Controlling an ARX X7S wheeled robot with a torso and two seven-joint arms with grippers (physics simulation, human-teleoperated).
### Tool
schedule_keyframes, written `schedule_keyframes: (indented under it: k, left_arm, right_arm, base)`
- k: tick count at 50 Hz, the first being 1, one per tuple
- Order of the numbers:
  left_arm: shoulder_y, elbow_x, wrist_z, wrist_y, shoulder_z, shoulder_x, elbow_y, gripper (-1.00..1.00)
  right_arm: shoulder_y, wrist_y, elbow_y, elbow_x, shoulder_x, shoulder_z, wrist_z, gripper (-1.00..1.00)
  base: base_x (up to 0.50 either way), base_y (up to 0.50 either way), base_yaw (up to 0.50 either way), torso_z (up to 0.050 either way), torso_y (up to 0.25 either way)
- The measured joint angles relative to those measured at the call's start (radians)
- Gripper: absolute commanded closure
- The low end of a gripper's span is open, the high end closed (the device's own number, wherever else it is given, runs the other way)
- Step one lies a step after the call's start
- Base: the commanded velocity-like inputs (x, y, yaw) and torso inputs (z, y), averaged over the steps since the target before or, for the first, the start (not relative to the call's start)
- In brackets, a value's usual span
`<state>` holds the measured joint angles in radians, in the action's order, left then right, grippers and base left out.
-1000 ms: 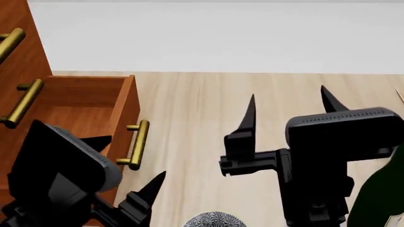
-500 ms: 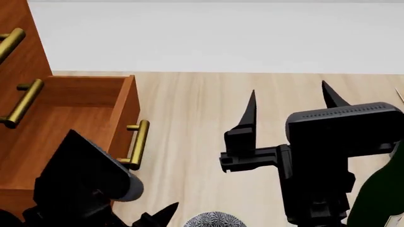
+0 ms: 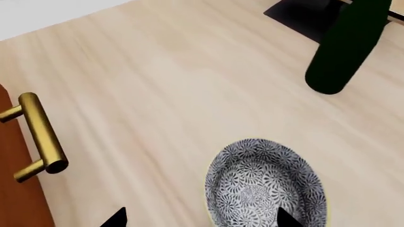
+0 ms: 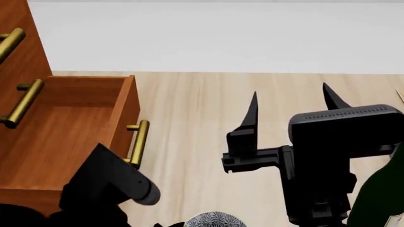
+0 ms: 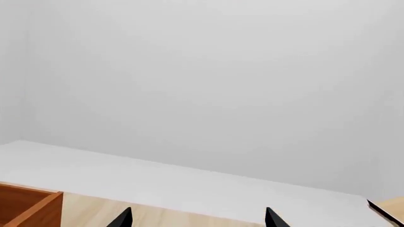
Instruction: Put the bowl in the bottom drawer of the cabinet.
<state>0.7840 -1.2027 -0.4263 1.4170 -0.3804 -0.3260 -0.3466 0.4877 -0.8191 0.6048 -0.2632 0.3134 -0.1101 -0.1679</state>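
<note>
The bowl (image 3: 265, 184), blue-grey patterned, stands upright on the light wood surface; only its top shows at the head view's lower edge (image 4: 216, 220). My left gripper (image 3: 202, 218) hangs open over it, one fingertip (image 3: 287, 218) above the bowl's inside, the other above bare wood toward the drawer. The bottom drawer (image 4: 63, 132) of the cabinet (image 4: 25, 42) is pulled open and holds nothing, its brass handle (image 4: 137, 144) facing the bowl. My right gripper (image 4: 290, 92) is raised and open, with nothing between its fingers (image 5: 126, 215).
A dark green bottle (image 3: 344, 47) stands beyond the bowl on the side away from the drawer, and shows at the head view's right edge (image 4: 382, 194). A black base (image 3: 303, 14) lies behind it. Upper drawer handles (image 4: 22, 101) stick out above the open drawer.
My left arm has swung from over the drawer's front toward the bowl, lower and to the right in the head view. The right gripper has barely shifted.
</note>
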Motion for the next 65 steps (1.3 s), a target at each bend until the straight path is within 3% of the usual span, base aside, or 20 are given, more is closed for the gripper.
schedule_keyframes:
  k: [27,65]
  left_arm:
    - [0.003,0.162,0.179,-0.17,-0.169,-0.01,0.179,-1.0]
    - [0.023,0.284,0.332,-0.319,-0.3,0.016,0.36,-1.0]
  right_arm:
    - [-0.006,0.03,-0.025,-0.003,0.003,-0.009,-0.003,-1.0]
    - [-0.007,0.041,-0.036,-0.009,0.006,-0.031,-0.012,-1.0]
  base:
    - [0.0,0.0,0.0,0.0,0.0]
    - [0.0,0.0,0.0,0.0,0.0]
